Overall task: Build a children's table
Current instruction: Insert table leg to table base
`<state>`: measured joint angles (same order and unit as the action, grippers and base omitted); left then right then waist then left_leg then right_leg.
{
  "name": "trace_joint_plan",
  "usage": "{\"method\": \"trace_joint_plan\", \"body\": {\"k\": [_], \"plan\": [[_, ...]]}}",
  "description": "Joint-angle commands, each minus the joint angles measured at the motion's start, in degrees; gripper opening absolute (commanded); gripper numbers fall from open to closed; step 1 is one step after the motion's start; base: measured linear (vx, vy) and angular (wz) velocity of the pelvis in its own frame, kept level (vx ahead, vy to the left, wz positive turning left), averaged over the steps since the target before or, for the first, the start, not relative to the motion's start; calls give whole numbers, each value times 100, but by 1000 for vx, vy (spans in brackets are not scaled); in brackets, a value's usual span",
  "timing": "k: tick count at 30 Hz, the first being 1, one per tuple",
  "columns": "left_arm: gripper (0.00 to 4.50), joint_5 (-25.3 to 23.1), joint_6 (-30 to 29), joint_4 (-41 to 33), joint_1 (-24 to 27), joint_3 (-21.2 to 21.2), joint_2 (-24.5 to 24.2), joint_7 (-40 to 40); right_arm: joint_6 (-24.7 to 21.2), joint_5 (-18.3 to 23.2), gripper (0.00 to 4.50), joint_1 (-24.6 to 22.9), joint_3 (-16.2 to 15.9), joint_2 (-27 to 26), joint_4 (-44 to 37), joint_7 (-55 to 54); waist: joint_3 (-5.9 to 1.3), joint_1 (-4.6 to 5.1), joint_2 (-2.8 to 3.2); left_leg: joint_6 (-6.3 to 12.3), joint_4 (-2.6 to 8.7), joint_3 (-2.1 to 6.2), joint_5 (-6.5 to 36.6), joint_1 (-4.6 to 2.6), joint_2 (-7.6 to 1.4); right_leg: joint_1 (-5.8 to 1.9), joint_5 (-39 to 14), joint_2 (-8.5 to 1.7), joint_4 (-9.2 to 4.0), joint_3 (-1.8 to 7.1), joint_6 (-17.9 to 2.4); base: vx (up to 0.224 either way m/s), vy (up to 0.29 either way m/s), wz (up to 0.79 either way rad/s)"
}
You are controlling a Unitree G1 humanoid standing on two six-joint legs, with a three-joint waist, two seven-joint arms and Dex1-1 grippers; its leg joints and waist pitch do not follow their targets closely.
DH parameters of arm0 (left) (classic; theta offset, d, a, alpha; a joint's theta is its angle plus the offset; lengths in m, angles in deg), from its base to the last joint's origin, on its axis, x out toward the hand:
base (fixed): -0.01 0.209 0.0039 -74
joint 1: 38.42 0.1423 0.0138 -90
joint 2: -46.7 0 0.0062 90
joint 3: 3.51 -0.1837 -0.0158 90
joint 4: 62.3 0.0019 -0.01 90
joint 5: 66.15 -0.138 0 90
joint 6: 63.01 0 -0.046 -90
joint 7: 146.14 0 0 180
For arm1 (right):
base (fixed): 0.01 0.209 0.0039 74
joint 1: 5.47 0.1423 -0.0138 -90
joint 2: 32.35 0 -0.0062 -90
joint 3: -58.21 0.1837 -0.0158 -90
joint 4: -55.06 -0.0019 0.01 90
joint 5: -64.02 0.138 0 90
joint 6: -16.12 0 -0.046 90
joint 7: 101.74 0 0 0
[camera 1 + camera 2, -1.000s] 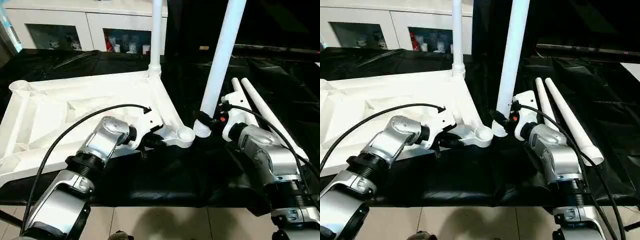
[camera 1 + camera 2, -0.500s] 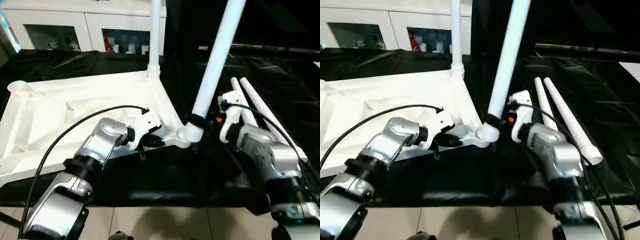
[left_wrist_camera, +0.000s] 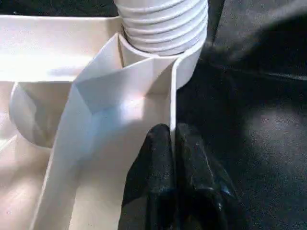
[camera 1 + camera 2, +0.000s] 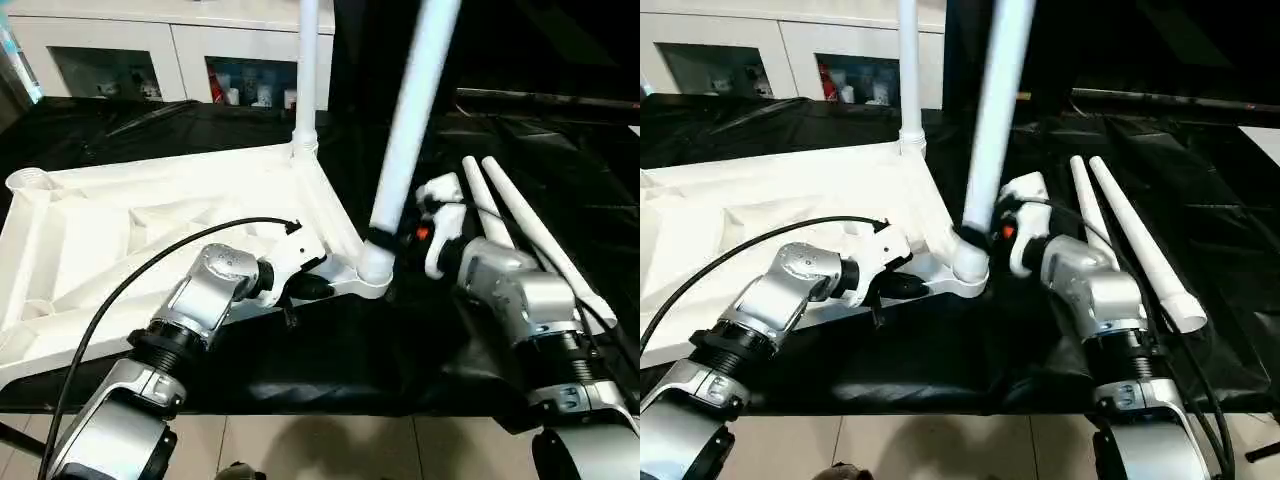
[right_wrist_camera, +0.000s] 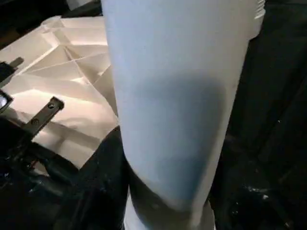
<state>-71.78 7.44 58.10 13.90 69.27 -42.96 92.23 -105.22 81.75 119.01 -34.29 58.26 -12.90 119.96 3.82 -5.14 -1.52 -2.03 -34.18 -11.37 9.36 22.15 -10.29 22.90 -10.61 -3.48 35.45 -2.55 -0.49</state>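
- Step in hand, as I read it: seating the second leg (image 4: 405, 130) in the near corner socket (image 4: 372, 268) of the tabletop (image 4: 150, 220).
- Right gripper (image 4: 385, 240) is clamped round the leg just above its threaded end; fingers apart by the leg's width.
- Left gripper (image 3: 173, 158) has its fingers together, pinching the thin rim wall of the tabletop right beside that socket.
- To do it well: bring the leg upright before turning, since it leans slightly; keep the left pinch firm so the top doesn't spin or slide on the black cloth (image 4: 330, 350).
- Threads (image 3: 163, 24) sit at the socket mouth; how deep they've gone, cannot tell.
- Tabletop: white plastic, underside up, ribbed, lying on the cloth, round sockets at the corners.
- One leg (image 4: 306, 70) already stands in the far corner.
- Two spare legs (image 4: 520, 225) lie side by side on the cloth to the right, well apart from the top.
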Motion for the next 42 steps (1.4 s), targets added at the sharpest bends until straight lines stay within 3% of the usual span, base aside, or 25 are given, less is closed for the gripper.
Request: {"method": "trace_joint_plan", "body": {"k": [1, 7, 18, 26, 27, 28, 31, 33, 35, 36, 37, 38, 39, 41, 42], "plan": [[0, 81, -88, -55, 92, 0, 10, -60, -253, -38, 188, -59, -186, 105, -77, 178, -424, -16, -40, 28, 397, 151, 1075, -152, -313, -237, -1207, -517, -440, 262, -1171, 0, 0, 0], [0, 108, -112, -107, 109, 11, 4, -45, -121, -144, 188, -48, -196, 136, 76, 176, -429, -25, -23, 50, 387, 151, 1026, -149, -307, -244, -1119, -523, -439, 257, -1217, 0, 0, 0], [0, 431, -63, -201, 191, 292, 107, -111, 339, 10, 188, -66, 159, -147, 685, 34, -431, -3, -18, 33, 388, 152, 1118, -150, -307, -247, -1154, -522, -445, 257, -1261, 0, 0, 0], [0, 605, -95, -246, 276, 442, 173, -171, 640, 189, 188, -492, 387, -303, 817, 120, -431, -9, -10, 88, 388, 143, 1105, -153, -311, -244, -1126, -527, -454, 261, -1262, 0, 0, 0], [0, 638, -121, -245, 275, 474, 193, -182, 671, 198, 188, -536, 410, -320, 828, 119, -438, -15, 26, 91, 391, 147, 1094, -158, -310, -245, -1098, -519, -453, 258, -1261, 0, 0, 0], [0, 697, -174, -239, 267, 530, 228, -202, 729, 207, 188, -601, 455, -349, 858, 120, -445, -6, 8, 113, 387, 144, 1038, -143, -303, -259, -1008, -516, -438, 255, -1287, 0, 0, 0], [0, 610, -82, -200, 254, 473, 194, -205, 878, 236, 188, -766, 531, -390, 885, 87, -448, -3, 33, 150, 389, 146, 1046, -144, -303, -256, -1030, -511, -448, 252, -1293, 0, 0, 0], [0, 581, -62, -172, 243, 457, 183, -205, 970, 232, 188, -827, 560, -400, 908, 53, -450, -8, 89, 132, 389, 151, 1099, -150, -304, -247, -1067, -514, -460, 252, -1286, 0, 0, 0], [0, 569, -50, -157, 237, 450, 175, -203, 1022, 225, 188, -860, 571, -408, 906, 37, -446, 3, 67, 115, 398, 151, 1183, -151, -300, -248, -1207, -505, -475, 246, -1260, 0, 0, 0], [0, 551, -34, -131, 221, 445, 166, -209, 1102, 197, 188, -910, 568, -413, 892, 10, -441, 8, 100, 92, 400, 151, 1250, -154, -298, -239, -1284, -503, -495, 249, -1239, 0, 0, 0], [0, 527, -13, -92, 195, 435, 157, -216, 1193, 138, 188, -952, 528, -402, 881, 0, -442, -1, 129, 75, 399, 156, 1281, -159, -298, -233, -1321, -505, -497, 250, -1226, 0, 0, 0], [0, 489, 15, -34, 154, 424, 149, -223, 1360, -11, 188, -1029, 419, -378, 843, -27, -443, 2, 105, 76, 407, 158, 1316, -158, -298, -239, -1357, -506, -507, 248, -1200, 0, 0, 0], [0, 465, 36, 0, 130, 412, 146, -231, 1468, -125, 188, -1077, 322, -357, 804, -42, -449, 0, 146, 66, 409, 160, 1320, -157, -296, -234, -1341, -497, -511, 247, -1175, 0, 0, 0], [0, 439, 55, 30, 111, 397, 140, -242, 1549, -215, 188, -1133, 229, -341, 736, -45, -453, 3, 142, 67, 415, 167, 1328, -152, -294, -241, -1349, -498, -506, 243, -1161, 0, 0, 0], [0, 425, 69, 56, 95, 389, 141, -250, 1591, -260, 188, -1155, 185, -332, 706, -42, -454, 6, 171, 67, 418, 170, 1373, -157, -297, -235, -1411, -501, -510, 246, -1160, 0, 0, 0]]}}
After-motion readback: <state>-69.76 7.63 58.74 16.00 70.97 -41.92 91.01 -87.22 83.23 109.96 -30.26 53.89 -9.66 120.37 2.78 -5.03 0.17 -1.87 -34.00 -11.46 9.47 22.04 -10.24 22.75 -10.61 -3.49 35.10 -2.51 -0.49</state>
